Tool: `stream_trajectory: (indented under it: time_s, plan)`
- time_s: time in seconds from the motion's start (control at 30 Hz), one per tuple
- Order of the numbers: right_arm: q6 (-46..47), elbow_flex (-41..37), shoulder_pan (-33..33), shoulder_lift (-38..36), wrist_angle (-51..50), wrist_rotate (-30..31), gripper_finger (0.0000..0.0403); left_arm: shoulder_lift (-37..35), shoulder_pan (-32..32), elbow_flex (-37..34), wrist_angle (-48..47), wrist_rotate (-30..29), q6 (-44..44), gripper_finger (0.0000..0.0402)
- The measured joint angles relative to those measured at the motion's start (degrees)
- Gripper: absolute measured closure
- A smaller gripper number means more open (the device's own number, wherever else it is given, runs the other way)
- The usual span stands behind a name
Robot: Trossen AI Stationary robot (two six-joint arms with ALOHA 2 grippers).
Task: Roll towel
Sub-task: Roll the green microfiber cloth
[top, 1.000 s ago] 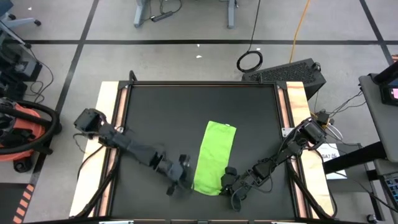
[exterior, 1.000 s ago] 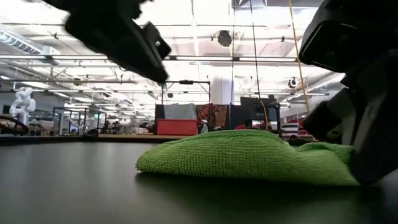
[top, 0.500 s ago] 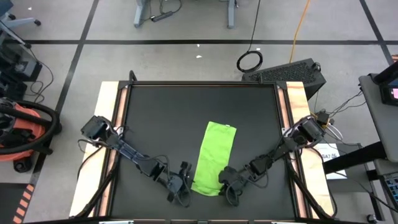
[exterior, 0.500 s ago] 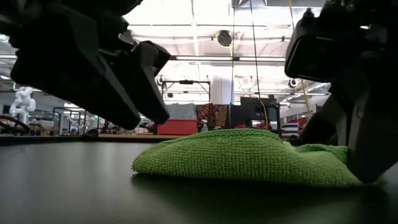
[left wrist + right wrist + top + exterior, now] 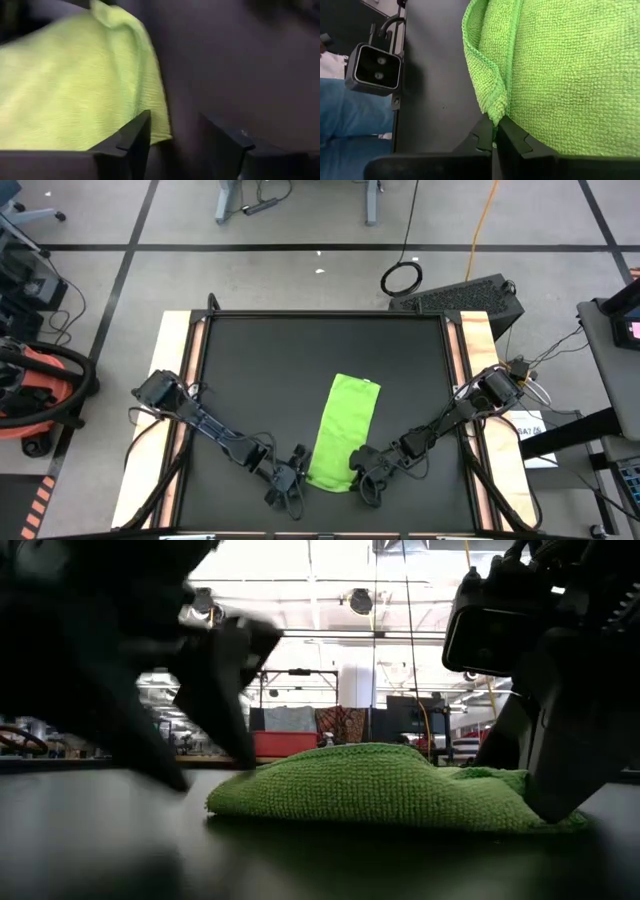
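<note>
The lime-green towel (image 5: 345,430) lies flat on the black table (image 5: 260,370) as a long folded strip that runs from far to near. My right gripper (image 5: 362,476) is low at the strip's near right corner and is shut on it (image 5: 495,131). My left gripper (image 5: 294,478) is low at the near left corner and open (image 5: 180,145). One of its fingers (image 5: 136,134) stands over the towel's edge (image 5: 161,131), the other (image 5: 227,145) over bare table. In the low view the left gripper (image 5: 215,720) is blurred. My right gripper pinches the towel's near right corner (image 5: 495,112) between its two fingers, on a small raised fold of the hem. The fingers come in low, slanting from the table's near right. The rest of the towel lies on the table. My left gripper: I cannot tell whether it touches the towel.
Pale wooden strips (image 5: 172,370) border the table on the left and right. A black camera block (image 5: 372,70) sits at the table's edge, with a person's blue clothing (image 5: 345,130) behind it. A dark keyboard-like box (image 5: 470,298) lies beyond the far right corner.
My left gripper has come down and toward the table's near edge, closing in on the towel's near left corner. My right gripper has shifted a little toward the table's left, at the near right corner. The towel has stayed on the table.
</note>
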Motion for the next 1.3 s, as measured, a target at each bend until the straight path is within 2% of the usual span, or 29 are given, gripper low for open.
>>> stream_trajectory:
  time_s: [0.13,0.33,0.63,0.77,0.83,0.97,1.03,1.17,1.3]
  plan:
    - [0.8,0.0,0.0,0.0,0.1,0.1,0.0402,1.9,-0.1,0.1,1.0,-1.2,1.2,0.0245]
    - [1.3,0.0,0.0,0.0,0.6,-0.6,0.0402,2.2,0.5,0.1,1.9,-6.0,2.8,0.0236]
    - [1.0,0.0,-0.1,0.0,1.7,-2.1,0.0402,2.3,0.8,0.1,0.7,-16.1,4.5,0.0236]
    - [0.8,0.0,-0.1,0.0,2.1,-2.4,0.0402,2.4,1.0,0.9,0.0,-16.4,4.5,0.0268]
    - [0.8,0.0,-0.1,0.0,2.1,-2.5,0.0402,2.5,1.1,1.7,-0.6,-15.8,4.5,0.0303]
    - [0.8,0.0,-0.1,0.0,2.1,-2.6,0.0402,2.5,1.1,3.6,-3.9,-10.6,4.2,0.0382]
    - [0.8,0.0,-0.1,0.0,2.1,-2.6,0.0402,2.5,0.9,3.7,-4.6,-8.4,4.2,0.0391]
    - [1.1,0.0,-0.1,0.0,1.8,-2.6,0.0402,2.5,0.0,3.8,-6.2,-7.9,3.9,0.0387]
    - [2.0,0.0,-0.1,0.0,1.2,-2.7,0.0402,2.3,-0.6,3.9,-8.0,-7.7,-0.7,0.0395]
